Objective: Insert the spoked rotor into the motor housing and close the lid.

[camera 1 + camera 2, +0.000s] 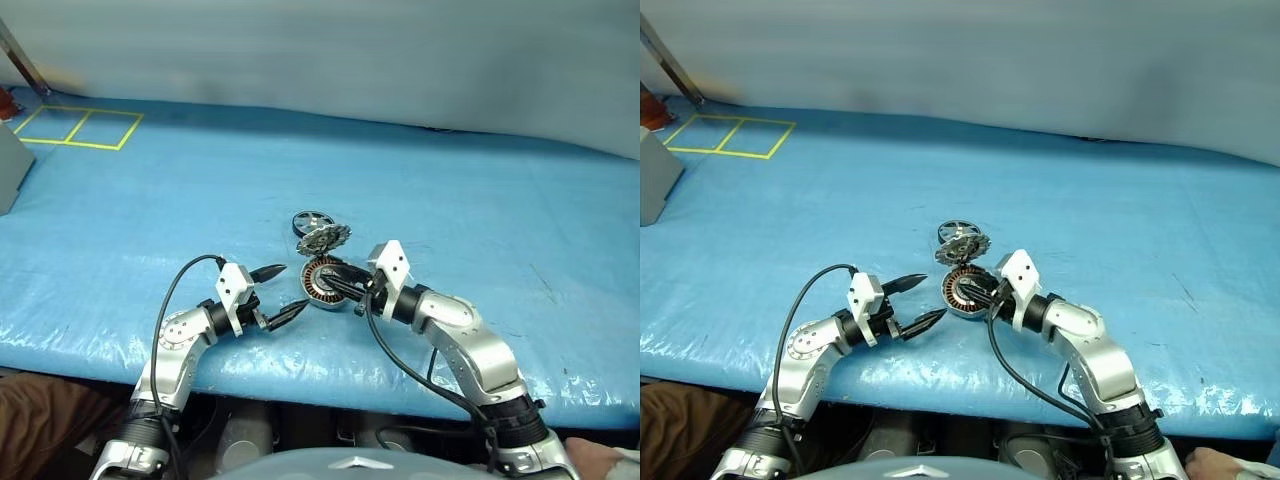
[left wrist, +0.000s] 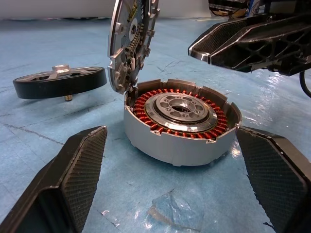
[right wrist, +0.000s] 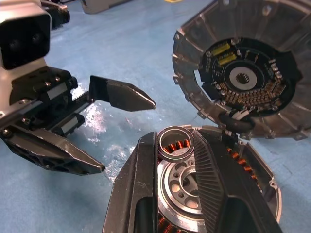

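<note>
While left fingers [image 1: 281,292] wide, empty, right fingers [image 3: 176,160] nearly shut around small metal ring [image 3: 176,144] over motor housing [image 2: 182,121]

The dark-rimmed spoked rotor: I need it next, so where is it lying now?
The dark-rimmed spoked rotor lies flat on the blue table cover, just beyond the silvery copper-wound motor housing and its raised toothed lid, apart from both grippers.

Both arms are silver-grey with rounded joint shells and black ribbed cuffs; a white boxy block sits at each wrist; the left gripper [image 1: 282,293] and right gripper [image 3: 176,145] have black, textured, tapering fingers; black cables loop along each forearm, perhaps into the wrist blocks.
</note>
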Available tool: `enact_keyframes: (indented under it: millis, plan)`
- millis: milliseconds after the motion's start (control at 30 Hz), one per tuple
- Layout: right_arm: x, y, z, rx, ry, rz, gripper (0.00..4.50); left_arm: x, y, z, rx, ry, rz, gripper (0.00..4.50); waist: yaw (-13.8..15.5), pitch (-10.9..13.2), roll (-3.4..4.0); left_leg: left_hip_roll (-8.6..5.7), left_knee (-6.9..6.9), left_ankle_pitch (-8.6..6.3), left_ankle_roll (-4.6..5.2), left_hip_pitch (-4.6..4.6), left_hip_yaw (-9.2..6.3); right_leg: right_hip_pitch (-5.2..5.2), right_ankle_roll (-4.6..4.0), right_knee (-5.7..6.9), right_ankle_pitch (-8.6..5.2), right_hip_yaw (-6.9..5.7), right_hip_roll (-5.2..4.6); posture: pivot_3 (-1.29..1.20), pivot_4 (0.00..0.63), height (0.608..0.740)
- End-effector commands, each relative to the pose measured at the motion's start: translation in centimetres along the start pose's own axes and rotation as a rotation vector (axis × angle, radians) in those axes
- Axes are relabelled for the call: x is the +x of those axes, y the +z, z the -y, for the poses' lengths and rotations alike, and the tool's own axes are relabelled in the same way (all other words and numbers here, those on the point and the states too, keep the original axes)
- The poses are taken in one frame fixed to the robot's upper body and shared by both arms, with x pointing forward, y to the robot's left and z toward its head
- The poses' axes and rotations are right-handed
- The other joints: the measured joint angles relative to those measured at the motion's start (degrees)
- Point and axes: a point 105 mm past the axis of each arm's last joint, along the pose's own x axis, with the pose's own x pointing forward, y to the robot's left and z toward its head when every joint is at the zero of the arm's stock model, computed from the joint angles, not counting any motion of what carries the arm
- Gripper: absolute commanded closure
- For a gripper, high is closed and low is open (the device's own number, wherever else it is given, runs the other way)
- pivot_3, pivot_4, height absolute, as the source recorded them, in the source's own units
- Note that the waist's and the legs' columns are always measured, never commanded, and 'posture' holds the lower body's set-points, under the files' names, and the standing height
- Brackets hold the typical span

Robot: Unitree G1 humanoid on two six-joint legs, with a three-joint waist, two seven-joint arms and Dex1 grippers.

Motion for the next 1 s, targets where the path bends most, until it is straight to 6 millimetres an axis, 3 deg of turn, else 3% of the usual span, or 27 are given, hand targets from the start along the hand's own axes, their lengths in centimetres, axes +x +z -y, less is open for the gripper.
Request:
enact_keyframes:
  millis: [33,233,1000]
  plan:
    - [0.7,0.5,-0.3,-0.003,0.03,0.025,3.81,0.2,0.9,0.1,0.017,-0.01,0.028,0.0,-0.02,0.0,0.0,0.0,0.0,0.0,0.0,0.0,0.0,0.0,0.0,0.0,0.0,0.0,0.01,0.0,0.15,0.74]
    - [1.1,-0.6,0.3,-0.004,0.008,-0.014,3.81,0.1,0.9,0.1,0.022,-0.002,0.025,0.0,-0.09,0.0,0.0,0.01,0.01,0.0,0.0,-0.01,-0.01,0.0,0.0,0.01,0.0,-0.01,0.01,0.0,0.15,0.74]
    - [0.6,-0.8,1.5,-0.038,-0.04,-0.034,3.81,0.1,0.4,0.1,0.021,0.008,0.012,0.0,-0.08,0.0,0.0,0.01,0.02,0.0,0.0,-0.01,-0.01,0.0,0.02,0.02,0.01,-0.03,0.01,0.0,0.15,0.74]
